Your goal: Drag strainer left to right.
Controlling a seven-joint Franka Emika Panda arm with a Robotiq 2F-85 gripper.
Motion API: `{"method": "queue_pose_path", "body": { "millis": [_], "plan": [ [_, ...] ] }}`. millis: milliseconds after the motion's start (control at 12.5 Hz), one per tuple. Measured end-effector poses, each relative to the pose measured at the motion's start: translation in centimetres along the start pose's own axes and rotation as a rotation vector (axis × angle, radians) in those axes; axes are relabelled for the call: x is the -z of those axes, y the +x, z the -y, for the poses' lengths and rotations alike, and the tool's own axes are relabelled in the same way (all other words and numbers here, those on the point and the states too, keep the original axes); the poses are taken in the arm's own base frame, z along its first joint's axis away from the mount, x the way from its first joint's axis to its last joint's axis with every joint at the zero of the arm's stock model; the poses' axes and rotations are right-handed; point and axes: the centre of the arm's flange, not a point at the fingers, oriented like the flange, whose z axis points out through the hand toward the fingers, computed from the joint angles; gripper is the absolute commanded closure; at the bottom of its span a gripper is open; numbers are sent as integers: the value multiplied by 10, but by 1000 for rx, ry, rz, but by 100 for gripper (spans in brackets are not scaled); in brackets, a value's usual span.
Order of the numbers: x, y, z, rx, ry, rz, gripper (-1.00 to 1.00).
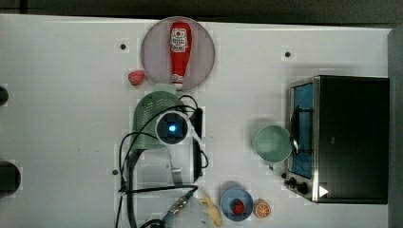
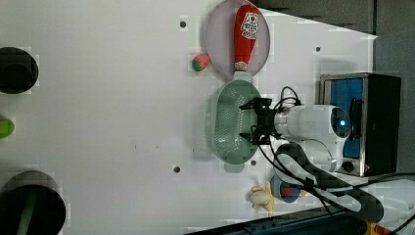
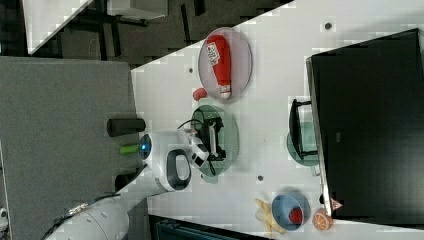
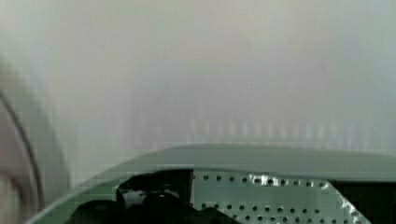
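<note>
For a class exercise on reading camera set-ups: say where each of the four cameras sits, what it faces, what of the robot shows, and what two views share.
Top view: overhead, straight down; wrist covers the strainer.
Left view: high, looking down; open gripper inside the strainer.
Right view: high, opposite side; arm over the strainer.
Wrist view: just above the strainer's holes.
Shared: ketchup bottle.

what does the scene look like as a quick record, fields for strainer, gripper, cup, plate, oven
strainer: mint-green oval, on the white table
gripper: open, over the strainer
cup: teal, beside the oven
plate: round, ketchup bottle lying on it
oven: black toaster oven, at the top view's right
</note>
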Motion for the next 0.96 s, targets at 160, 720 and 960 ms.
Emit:
{"method": "queue_pose_path", "body": {
  "millis": [160, 720, 960],
  "plan": [
    [-6, 30, -5, -29, -13, -12, -100],
    [-11, 112, 0, -18, -25, -70, -100],
    [-7, 140, 1, -42, -20, -82, -100]
  ]
}}
